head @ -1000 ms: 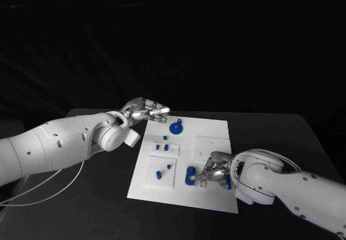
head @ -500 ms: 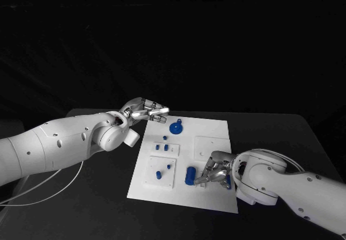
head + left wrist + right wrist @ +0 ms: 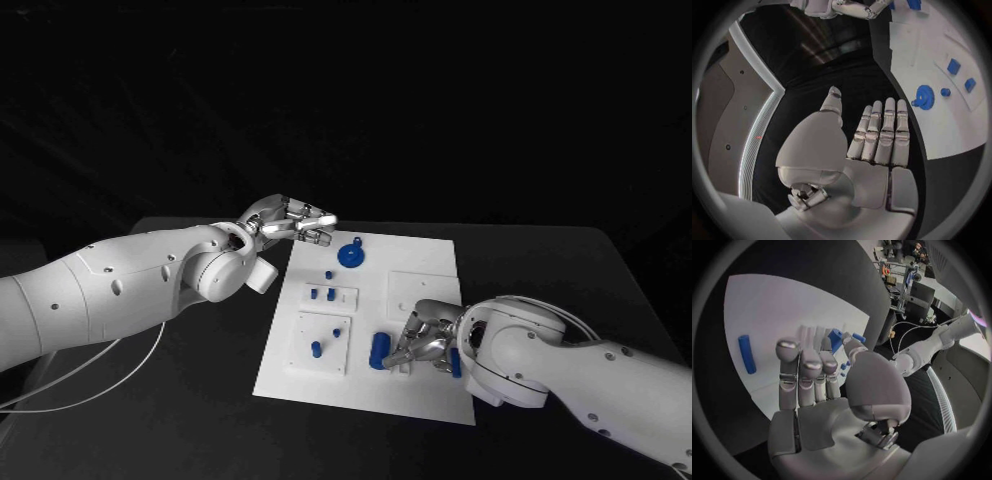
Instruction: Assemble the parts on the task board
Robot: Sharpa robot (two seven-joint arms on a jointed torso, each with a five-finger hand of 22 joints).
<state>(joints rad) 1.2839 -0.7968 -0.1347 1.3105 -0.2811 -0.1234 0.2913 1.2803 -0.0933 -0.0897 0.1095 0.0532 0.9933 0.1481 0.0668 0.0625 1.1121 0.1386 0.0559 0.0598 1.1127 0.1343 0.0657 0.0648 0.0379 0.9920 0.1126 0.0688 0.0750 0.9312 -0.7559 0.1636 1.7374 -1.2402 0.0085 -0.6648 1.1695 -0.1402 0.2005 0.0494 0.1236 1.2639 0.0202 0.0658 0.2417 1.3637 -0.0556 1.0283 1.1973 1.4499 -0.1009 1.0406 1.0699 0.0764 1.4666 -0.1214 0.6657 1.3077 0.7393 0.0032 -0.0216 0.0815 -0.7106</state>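
Note:
The white task board [image 3: 418,265] lies in the middle of the black table. On it are a round blue part [image 3: 351,257], small blue pegs [image 3: 325,295] and a blue oblong part [image 3: 379,350]. My left hand [image 3: 296,222] hovers at the board's far left corner. In the left wrist view this left hand [image 3: 873,135] is flat, with its fingers straight and nothing in it. My right hand [image 3: 415,340] is low over the board's near right part, just right of the oblong. My right hand [image 3: 817,375] has curled fingers and holds nothing; the oblong part [image 3: 747,354] lies apart from it.
Another blue part [image 3: 454,362] lies by my right wrist near the board's right edge. A white cable [image 3: 108,375] trails over the table at the left. Bare black table surrounds the board.
My right hand has edged slightly left, toward the blue oblong part. The left hand and the parts stay where they were.

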